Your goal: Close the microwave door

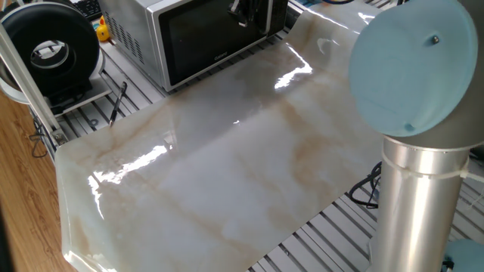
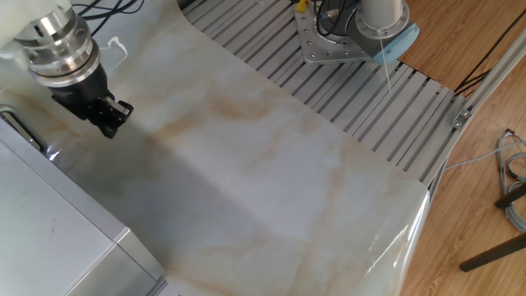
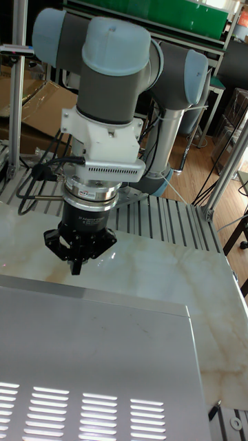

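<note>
The silver microwave (image 1: 128, 26) stands at the back left of the marble slab. The microwave door (image 1: 208, 41), dark glass in a silver frame, lies flush with the oven's front. My gripper (image 1: 252, 13) hangs in front of the door's right side, a little off the glass, fingers together and holding nothing. From the other side, the gripper (image 2: 111, 123) hovers over the slab just past the door's silver handle (image 2: 23, 131). The tall view has the gripper (image 3: 76, 265) pointing down just beyond the microwave's top panel (image 3: 89, 358).
A black-and-white spool device (image 1: 49, 49) sits left of the microwave, with a small yellow item (image 1: 100, 30) behind it. The arm's thick column (image 1: 420, 196) fills the right foreground. The marble slab (image 1: 227, 151) lies on a slotted metal table (image 2: 370, 99). Cables (image 2: 514, 189) trail on the wooden floor.
</note>
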You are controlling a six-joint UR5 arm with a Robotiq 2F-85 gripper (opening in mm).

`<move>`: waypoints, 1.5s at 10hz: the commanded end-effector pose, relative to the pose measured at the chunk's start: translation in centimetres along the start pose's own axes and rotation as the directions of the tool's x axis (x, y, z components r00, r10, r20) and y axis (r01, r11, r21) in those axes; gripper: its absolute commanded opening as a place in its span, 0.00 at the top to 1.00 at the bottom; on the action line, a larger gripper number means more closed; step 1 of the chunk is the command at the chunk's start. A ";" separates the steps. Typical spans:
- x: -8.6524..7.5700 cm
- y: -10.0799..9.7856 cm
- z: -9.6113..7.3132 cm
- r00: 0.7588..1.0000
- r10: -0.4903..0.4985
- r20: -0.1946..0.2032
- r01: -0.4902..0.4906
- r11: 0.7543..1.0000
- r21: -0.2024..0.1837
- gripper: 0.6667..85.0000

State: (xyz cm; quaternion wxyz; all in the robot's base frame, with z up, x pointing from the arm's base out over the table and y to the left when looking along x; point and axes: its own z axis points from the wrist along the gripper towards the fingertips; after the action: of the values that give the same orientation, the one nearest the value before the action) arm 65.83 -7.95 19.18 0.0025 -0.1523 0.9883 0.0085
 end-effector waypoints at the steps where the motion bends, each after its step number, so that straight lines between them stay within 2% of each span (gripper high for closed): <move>1: -0.2 0.1 0.0 1.000 -0.004 0.031 0.005 1.000 -0.014 0.99; 2: 1.1 0.3 -1.5 0.999 -0.004 0.036 0.003 1.000 0.017 0.99; 4: 3.5 1.2 -4.5 1.000 0.001 0.007 -0.001 1.000 0.006 0.99; 6: 4.3 2.6 -7.9 0.999 0.026 -0.021 -0.026 1.000 -0.002 0.99; 7: 3.9 2.9 -8.6 0.999 0.031 -0.015 -0.031 1.000 0.002 0.99; 8: 3.3 2.6 -8.6 1.000 0.013 0.003 -0.013 1.000 0.014 0.99; 10: 2.5 3.3 -8.6 0.999 -0.014 0.036 0.014 1.000 -0.010 0.99; 12: 1.5 1.9 -5.3 0.999 -0.010 0.035 0.010 1.000 0.010 0.99; 13: 1.5 2.2 -5.2 1.000 -0.005 0.027 0.005 1.000 0.012 0.99; 15: 2.3 3.9 -8.9 1.000 0.006 0.000 -0.006 1.000 0.007 0.99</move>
State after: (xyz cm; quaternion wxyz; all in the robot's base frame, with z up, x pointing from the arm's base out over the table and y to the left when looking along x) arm 62.99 -6.27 26.09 0.0095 -0.1531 0.9882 0.0011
